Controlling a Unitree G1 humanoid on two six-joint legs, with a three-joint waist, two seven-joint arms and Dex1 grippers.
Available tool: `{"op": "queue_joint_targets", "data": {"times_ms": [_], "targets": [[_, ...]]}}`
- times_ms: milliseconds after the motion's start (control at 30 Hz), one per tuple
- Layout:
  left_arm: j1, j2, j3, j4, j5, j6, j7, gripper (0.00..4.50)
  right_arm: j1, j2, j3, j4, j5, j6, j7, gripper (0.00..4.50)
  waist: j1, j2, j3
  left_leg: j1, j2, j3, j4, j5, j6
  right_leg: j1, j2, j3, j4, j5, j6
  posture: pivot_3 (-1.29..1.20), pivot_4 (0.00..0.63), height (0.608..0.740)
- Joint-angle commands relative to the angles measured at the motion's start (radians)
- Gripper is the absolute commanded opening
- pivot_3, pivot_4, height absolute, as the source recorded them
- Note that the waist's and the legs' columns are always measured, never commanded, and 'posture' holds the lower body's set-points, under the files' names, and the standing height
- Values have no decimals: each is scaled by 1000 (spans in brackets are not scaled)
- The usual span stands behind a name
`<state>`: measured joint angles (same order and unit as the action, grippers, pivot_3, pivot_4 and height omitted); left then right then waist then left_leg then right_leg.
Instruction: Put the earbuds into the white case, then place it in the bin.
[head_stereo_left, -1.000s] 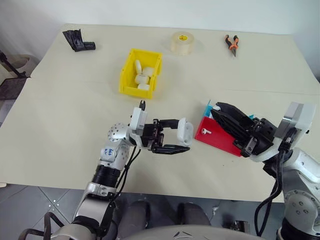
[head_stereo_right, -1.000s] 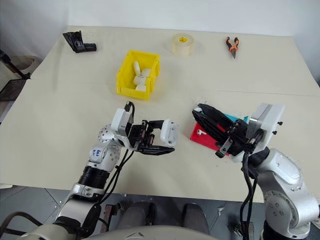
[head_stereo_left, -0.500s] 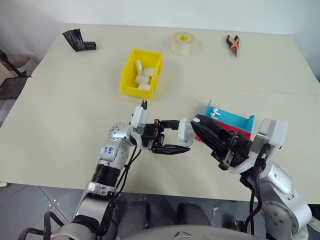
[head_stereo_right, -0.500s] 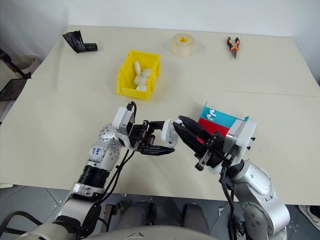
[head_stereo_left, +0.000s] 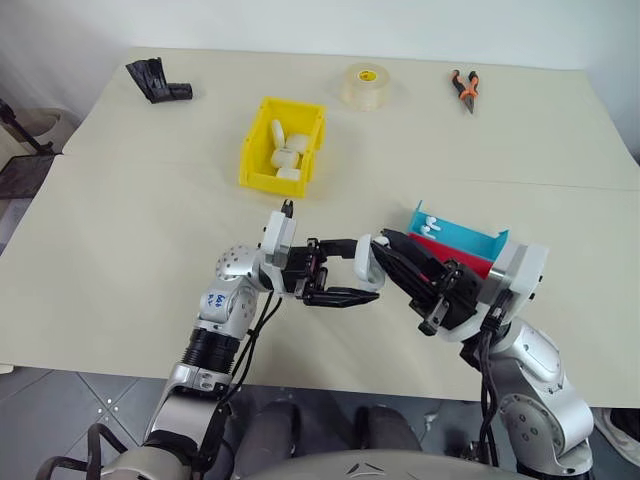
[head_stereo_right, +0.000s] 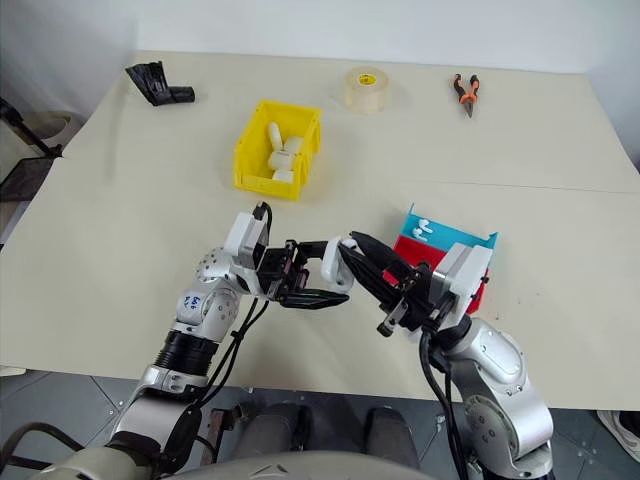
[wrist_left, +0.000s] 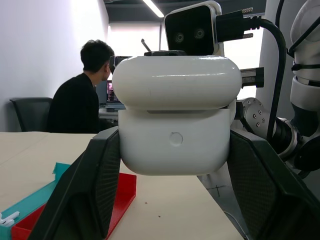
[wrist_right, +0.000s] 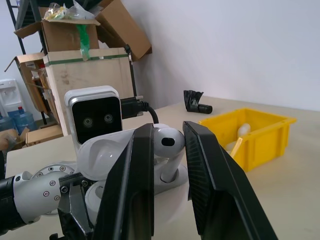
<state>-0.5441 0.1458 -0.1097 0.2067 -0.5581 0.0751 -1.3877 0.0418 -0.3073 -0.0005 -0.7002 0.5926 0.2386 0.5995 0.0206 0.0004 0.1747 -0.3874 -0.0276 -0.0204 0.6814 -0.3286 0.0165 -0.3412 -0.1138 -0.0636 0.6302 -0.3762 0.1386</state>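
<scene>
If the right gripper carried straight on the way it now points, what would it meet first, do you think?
Most likely the white case clamped in the left gripper. The right gripper holds an earbud right at the open case, though depth is hard to judge.

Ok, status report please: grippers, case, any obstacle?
Left gripper shut on white case. Right gripper shut on earbud, at the case. Nothing in the way.

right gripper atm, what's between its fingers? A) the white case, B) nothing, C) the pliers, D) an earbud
D. In the right wrist view the right gripper pinches an earbud between its two fingers, just over the white case, which the left gripper holds.
</scene>
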Motion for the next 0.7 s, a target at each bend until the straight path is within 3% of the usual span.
{"op": "queue_joint_targets", "data": {"times_ms": [33, 233, 367, 633, 700], "targets": [[-15, -12, -7, -50, -18, -5, -9, 2784, -16, -19, 18, 10, -31, -18, 6, 706, 0, 0, 0, 0, 0, 0, 0, 0, 0, 0, 0, 0, 0, 0, 0, 0, 150, 740], [-19, -16, -4, -49, -17, -8, -9, 2784, -26, -72, 47, 15, -22, 10, 37, 706, 1, 0, 0, 0, 0, 0, 0, 0, 0, 0, 0, 0, 0, 0, 0, 0, 150, 740], [-23, -23, -3, -44, -13, -15, -8, 2784, -43, -85, 35, 10, 21, 39, 31, 1798, 0, 0, 0, 0, 0, 0, 0, 0, 0, 0, 0, 0, 0, 0, 0, 0, 150, 740], [-26, -35, 3, -31, -3, -33, -3, 2784, -80, -158, -92, 2, 110, 62, 38, 4487, 2, 0, 0, 0, 0, 0, 0, 0, 0, 0, 0, 0, -1, 0, 0, 0, 150, 740], [-23, -33, 6, -28, -2, -37, -2, 2784, -69, -204, -156, -3, 143, 70, 50, 4487, 3, 0, 0, 0, 0, 0, 0, 0, 0, 1, -1, 0, -1, 0, 0, 0, 150, 740]]}}
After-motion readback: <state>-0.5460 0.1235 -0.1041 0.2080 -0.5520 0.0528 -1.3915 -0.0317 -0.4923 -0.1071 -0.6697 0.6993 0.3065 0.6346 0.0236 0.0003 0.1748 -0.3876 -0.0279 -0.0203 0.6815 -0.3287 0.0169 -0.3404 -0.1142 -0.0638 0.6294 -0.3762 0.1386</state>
